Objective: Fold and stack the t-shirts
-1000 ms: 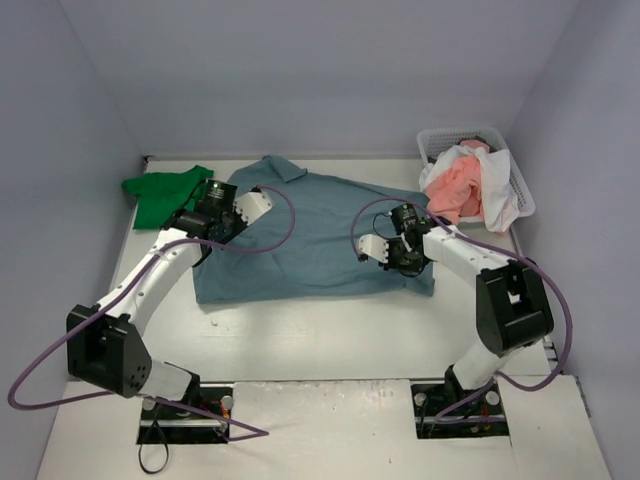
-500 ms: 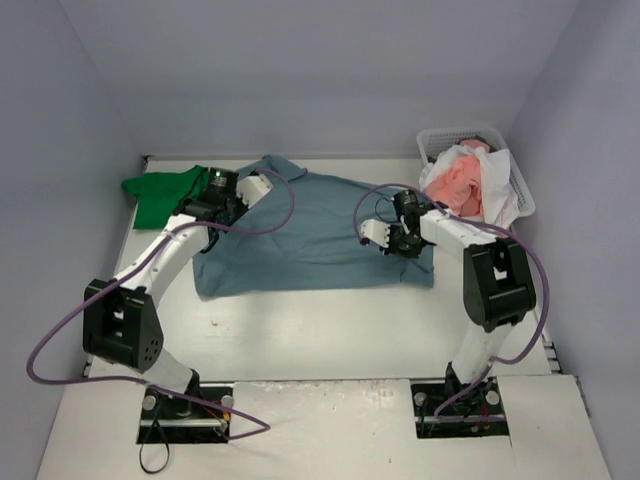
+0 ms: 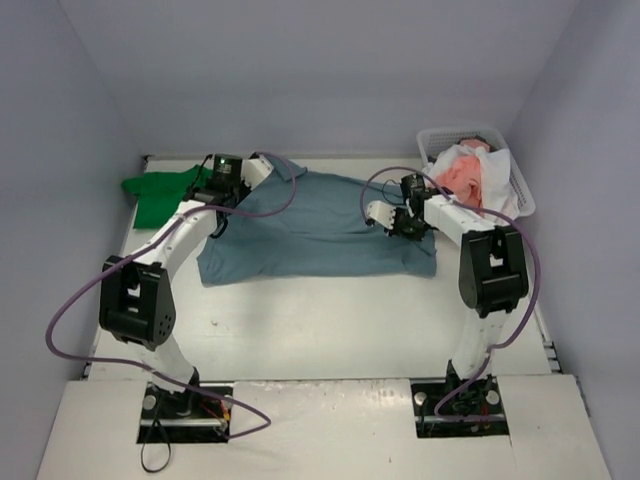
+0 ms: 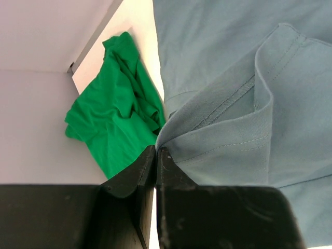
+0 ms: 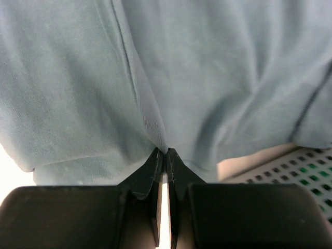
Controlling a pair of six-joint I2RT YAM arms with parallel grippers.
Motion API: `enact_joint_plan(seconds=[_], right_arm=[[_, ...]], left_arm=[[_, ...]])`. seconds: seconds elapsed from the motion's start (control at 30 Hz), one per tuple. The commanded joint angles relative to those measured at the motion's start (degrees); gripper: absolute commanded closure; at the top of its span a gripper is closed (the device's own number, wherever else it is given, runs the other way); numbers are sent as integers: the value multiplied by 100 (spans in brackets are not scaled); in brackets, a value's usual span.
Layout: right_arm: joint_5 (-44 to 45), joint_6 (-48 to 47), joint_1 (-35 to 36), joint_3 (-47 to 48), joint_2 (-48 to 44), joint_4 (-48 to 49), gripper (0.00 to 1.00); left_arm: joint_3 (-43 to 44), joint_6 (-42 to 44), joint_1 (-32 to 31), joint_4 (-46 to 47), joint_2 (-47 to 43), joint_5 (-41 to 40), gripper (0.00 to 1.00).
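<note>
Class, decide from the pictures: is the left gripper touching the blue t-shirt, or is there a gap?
Touching. In the left wrist view the left gripper is shut on a fold of the blue t-shirt, with the cloth pinched at its tips.

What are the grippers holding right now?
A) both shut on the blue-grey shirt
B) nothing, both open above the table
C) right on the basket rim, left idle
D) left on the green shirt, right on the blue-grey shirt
A: in the wrist views the left gripper and the right gripper each pinch a fold of the blue-grey shirt; the green shirt lies loose off to the side.
</note>
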Motion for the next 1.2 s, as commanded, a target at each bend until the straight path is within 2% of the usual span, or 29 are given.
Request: enact_joint_plan(seconds=[0.0, 0.17, 0.33, 0.43, 0.47, 0.5, 0.6, 0.63, 0.97, 1.17], right_arm=[[-48, -68, -37, 386, -112, -40, 100], [-83, 2, -19, 747, 2, -49, 100], [93, 38, 77, 695, 266, -49, 98], [189, 90, 156, 554, 327, -49, 88], [190, 116, 183, 528, 336, -41, 73], [198, 134, 209, 484, 336, -40, 68], [216, 187, 236, 457, 363, -14, 63], [233, 204, 236, 466, 380, -5, 62], [313, 503, 376, 396, 82, 92, 60], [198, 697, 683, -131, -604, 100, 64]], left_arm=[[370, 75, 56, 460, -102, -242, 100], [379, 181, 65, 566, 74, -303, 100], [379, 155, 65, 742, 285, -295, 100], [537, 41, 65, 619, 530, -259, 100], [581, 14, 65, 558, 584, -242, 94], [660, -47, 57, 522, 628, -259, 76], [634, -126, 57, 662, 707, -346, 59], [634, -135, 57, 715, 742, -382, 58], [538, -223, 57, 918, 567, -813, 56], [319, -609, 48, 207, -48, -453, 56]])
